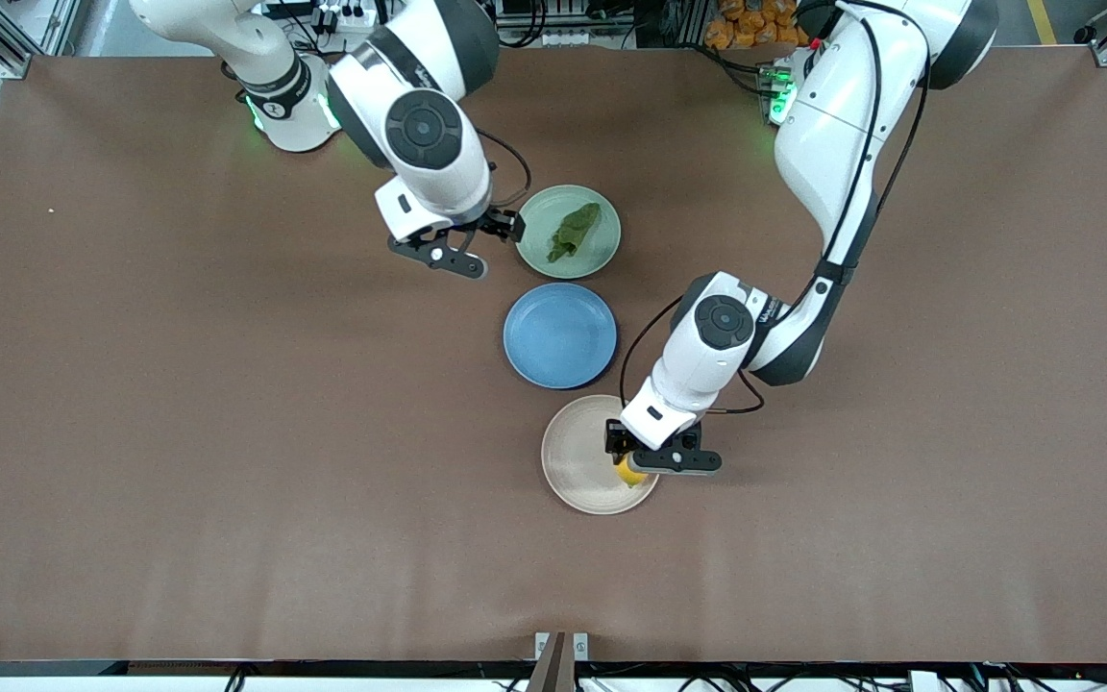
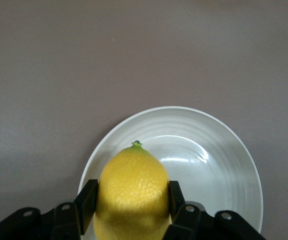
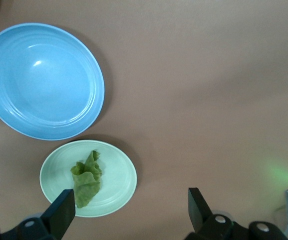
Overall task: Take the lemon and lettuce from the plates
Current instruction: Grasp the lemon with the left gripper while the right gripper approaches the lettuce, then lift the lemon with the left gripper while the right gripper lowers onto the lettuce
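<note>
The yellow lemon is at the edge of the beige-cream plate, on the side toward the left arm's end. My left gripper is shut on it, one black finger pressed to each side. Whether the lemon still touches the plate I cannot tell. The dark green lettuce lies on the mint green plate. My right gripper hangs open over the table beside that plate's rim, nothing between its fingers.
An empty blue plate sits between the two other plates, nearer the front camera than the mint one. The left arm's elbow hangs over the table beside the blue plate. The rest is bare brown tabletop.
</note>
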Motion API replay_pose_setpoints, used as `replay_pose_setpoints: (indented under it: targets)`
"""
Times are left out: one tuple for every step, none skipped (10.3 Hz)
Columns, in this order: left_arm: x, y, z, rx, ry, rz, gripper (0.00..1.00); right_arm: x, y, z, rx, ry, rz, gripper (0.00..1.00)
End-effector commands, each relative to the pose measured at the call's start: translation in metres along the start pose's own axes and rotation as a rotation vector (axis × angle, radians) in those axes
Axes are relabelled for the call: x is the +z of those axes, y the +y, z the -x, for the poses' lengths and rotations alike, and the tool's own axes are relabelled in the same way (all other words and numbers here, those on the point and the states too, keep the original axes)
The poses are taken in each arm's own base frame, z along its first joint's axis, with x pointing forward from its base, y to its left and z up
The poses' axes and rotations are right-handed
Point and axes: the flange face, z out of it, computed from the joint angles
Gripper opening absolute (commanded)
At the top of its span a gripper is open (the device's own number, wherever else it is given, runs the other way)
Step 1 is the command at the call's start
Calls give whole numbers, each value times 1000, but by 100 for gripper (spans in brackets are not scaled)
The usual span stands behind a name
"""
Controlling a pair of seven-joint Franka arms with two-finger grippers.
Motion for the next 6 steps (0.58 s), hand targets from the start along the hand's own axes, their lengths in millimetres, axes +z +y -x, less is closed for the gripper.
replay_pose_setpoints:
  targets:
    - [-36,-8,-13,-19,-31,-59,0,36,-28,16,41,-5,4,100]
    - [-47,-17,-18,-26,-63,-89,0,56,-41,20,74,4,-1,100]
    - [-58,-26,-21,-26,-97,-124,0,74,-50,25,87,11,-5,100]
    - [-68,-35,-23,1,-140,-154,0,87,-52,28,91,22,-24,100]
    - [-77,-44,-24,2,-179,-181,0,98,-50,27,100,25,-24,100]
    - [-85,-59,-29,-10,-211,-207,0,104,-50,30,98,26,-21,100]
